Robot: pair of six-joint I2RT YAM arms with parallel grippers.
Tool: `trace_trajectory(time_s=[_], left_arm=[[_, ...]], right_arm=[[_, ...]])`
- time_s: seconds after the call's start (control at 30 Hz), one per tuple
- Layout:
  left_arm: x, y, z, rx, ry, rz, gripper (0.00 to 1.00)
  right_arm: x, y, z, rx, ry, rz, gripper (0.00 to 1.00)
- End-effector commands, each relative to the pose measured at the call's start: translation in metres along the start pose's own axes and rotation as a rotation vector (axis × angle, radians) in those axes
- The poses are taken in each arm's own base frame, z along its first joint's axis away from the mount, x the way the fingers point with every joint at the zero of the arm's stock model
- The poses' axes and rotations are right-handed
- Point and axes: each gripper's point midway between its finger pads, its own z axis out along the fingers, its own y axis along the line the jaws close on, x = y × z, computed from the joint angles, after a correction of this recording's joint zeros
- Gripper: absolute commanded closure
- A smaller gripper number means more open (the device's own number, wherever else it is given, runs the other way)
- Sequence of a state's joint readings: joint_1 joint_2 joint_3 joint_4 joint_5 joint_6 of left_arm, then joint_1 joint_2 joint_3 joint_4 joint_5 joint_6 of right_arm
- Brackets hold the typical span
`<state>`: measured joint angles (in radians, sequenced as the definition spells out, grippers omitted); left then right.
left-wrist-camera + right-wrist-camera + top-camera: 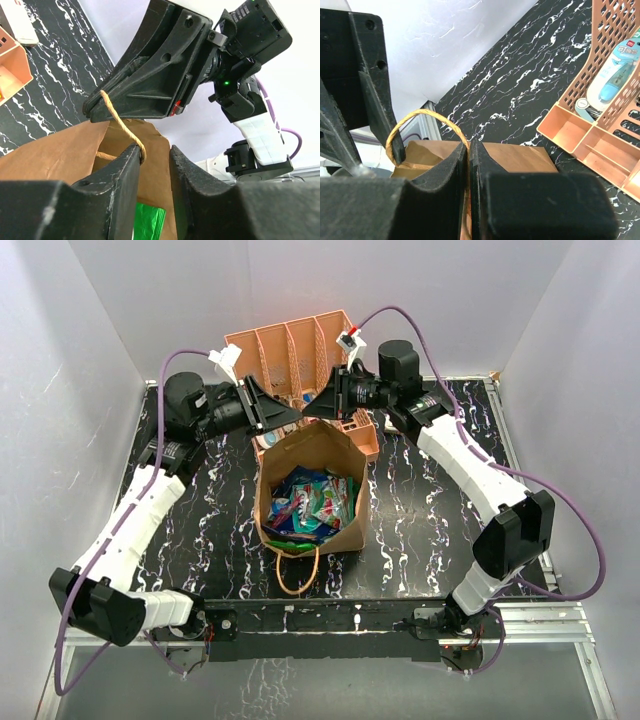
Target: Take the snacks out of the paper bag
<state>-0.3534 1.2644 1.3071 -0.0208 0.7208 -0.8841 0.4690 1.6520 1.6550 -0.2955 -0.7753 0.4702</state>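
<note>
The brown paper bag (312, 452) stands mid-table with its mouth open upward, and several glossy snacks (315, 502) in blue, red, teal and green fill it. My right gripper (318, 403) is shut on the twine handle above the bag's far rim (520, 157); in the right wrist view its fingertips (469, 145) pinch the twine. My left gripper (288, 418) hovers at the same rim with its jaws a little apart (156, 152). The handle (120, 125) runs over one left finger. A green snack (147, 222) shows below.
The orange slotted rack (290, 350) stands just behind the bag and holds a blue-and-white toiletry item (615, 70). The bag's near handle (298, 575) hangs out over the black marbled table (420, 500). White walls enclose three sides.
</note>
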Motion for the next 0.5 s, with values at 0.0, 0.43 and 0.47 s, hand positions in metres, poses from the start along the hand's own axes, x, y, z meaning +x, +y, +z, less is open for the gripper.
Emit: trace_trajectory(time_s=[0.0,0.43,0.47], left_arm=[[-0.014,-0.012,0.001,0.016,-0.023,0.008,0.67],[-0.022,0.007,0.029,0.038,0.01,-0.02,0.57],[-0.023,0.008,0.029,0.033,0.003,-0.013,0.56]], right_arm=[[-0.027,0.026,-0.012,-0.05,-0.083,-0.091,0.9],[-0.026,0.026,-0.018,-0.016,-0.089,-0.104,0.9],[-0.026,0.024,-0.019,-0.001,-0.091,-0.106,0.9]])
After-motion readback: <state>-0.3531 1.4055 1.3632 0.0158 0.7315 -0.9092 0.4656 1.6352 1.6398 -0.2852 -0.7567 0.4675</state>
